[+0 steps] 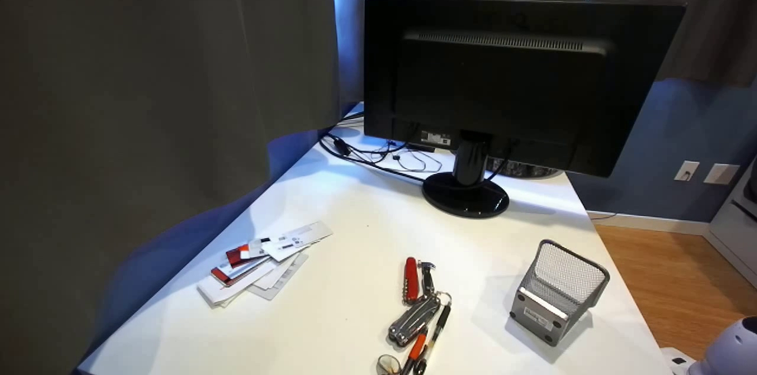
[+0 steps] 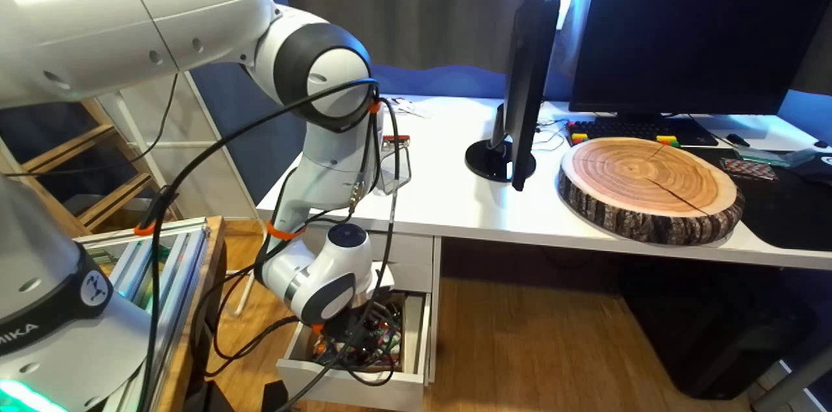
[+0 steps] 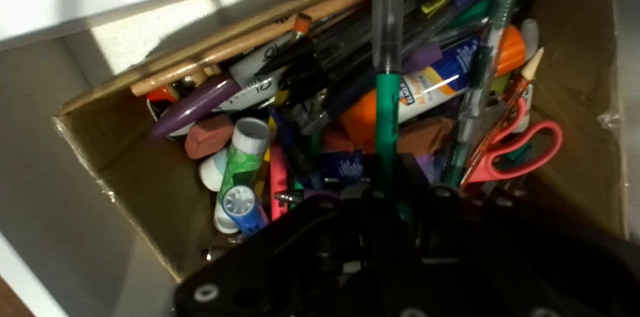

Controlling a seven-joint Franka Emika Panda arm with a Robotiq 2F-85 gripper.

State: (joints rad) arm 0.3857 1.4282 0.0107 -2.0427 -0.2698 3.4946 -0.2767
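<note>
Wrist view: your claw (image 3: 386, 187) pinches the green marker (image 3: 387, 112), whose long axis points straight out ahead of the claw, over the box (image 3: 135, 169); scissors (image 3: 484, 171) lie right of the claw.

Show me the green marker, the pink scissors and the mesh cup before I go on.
Green marker (image 3: 387, 112): wrist view, on its green barrel.
Pink scissors (image 3: 483, 170): wrist view, on the handle.
Mesh cup (image 1: 566, 276): in an exterior view, on its mesh wall.
</note>
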